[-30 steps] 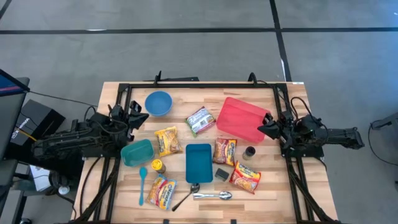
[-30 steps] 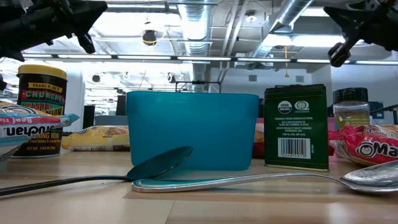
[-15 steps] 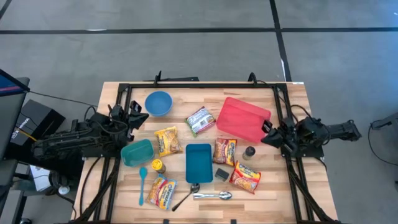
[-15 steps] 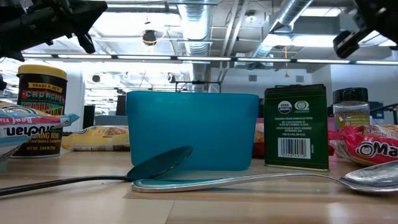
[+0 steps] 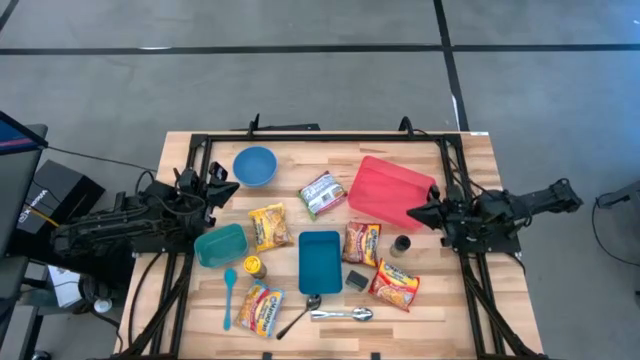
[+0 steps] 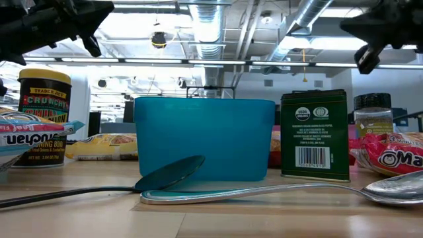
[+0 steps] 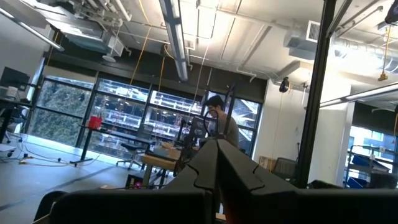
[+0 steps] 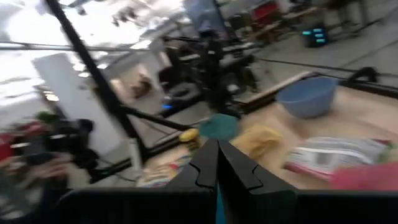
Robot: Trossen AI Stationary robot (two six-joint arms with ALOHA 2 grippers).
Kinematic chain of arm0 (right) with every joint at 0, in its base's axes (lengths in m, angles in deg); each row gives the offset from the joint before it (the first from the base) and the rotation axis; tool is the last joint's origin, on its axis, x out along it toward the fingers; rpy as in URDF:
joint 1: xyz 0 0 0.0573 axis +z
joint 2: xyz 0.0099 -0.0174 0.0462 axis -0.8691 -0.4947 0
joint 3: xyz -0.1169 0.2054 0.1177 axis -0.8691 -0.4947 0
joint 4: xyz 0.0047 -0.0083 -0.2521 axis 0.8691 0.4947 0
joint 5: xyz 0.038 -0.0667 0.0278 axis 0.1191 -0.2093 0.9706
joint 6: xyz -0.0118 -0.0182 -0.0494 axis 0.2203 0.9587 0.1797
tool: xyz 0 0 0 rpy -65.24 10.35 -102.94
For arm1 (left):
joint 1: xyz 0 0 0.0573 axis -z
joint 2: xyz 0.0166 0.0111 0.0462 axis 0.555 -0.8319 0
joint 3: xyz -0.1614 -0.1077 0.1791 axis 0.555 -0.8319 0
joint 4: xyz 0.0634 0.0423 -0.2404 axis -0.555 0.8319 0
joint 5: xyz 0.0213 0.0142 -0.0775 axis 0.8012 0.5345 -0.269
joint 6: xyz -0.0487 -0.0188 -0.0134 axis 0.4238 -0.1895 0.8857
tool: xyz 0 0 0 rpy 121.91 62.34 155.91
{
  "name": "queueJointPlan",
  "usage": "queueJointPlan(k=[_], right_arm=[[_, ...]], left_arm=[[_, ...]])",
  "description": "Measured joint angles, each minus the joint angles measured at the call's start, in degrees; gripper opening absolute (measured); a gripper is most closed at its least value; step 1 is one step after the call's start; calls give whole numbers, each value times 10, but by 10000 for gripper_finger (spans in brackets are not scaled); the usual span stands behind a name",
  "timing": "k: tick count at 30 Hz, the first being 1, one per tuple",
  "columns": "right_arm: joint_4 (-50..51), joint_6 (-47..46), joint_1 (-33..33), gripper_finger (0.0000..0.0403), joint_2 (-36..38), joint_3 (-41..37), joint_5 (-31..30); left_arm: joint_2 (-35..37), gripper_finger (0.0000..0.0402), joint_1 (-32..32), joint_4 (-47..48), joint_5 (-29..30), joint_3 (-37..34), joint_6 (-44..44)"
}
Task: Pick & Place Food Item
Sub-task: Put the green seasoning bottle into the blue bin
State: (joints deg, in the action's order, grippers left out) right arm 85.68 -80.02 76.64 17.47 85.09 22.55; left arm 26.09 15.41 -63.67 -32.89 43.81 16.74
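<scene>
Noodle packets (image 5: 361,242) mid-table, closed right tool (image 5: 411,214) over red tray's (image 5: 385,184) edge, closed left tool (image 5: 226,187) beside table's left rim.

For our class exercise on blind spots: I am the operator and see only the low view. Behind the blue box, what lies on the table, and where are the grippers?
Observer: A red tray lies at the far right.
Operator: The right gripper?
Observer: The right gripper hangs shut at the red tray's near edge, holding nothing.
Operator: The left one?
Observer: The left gripper waits shut beside a blue bowl.
</scene>
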Motion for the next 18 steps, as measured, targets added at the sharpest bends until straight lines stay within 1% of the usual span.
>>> queueJointPlan(k=[6,10,12,18], right_arm=[[0,8,21,0,-85,37,-64],[17,0,31,0,-140,76,-76],[56,-20,36,0,-165,107,-79],[229,-106,50,0,-248,226,-81]], left_arm=[[0,3,0,0,0,0,0],[0,3,0,0,0,0,0],[0,3,0,0,0,0,0],[0,3,0,0,0,0,0]])
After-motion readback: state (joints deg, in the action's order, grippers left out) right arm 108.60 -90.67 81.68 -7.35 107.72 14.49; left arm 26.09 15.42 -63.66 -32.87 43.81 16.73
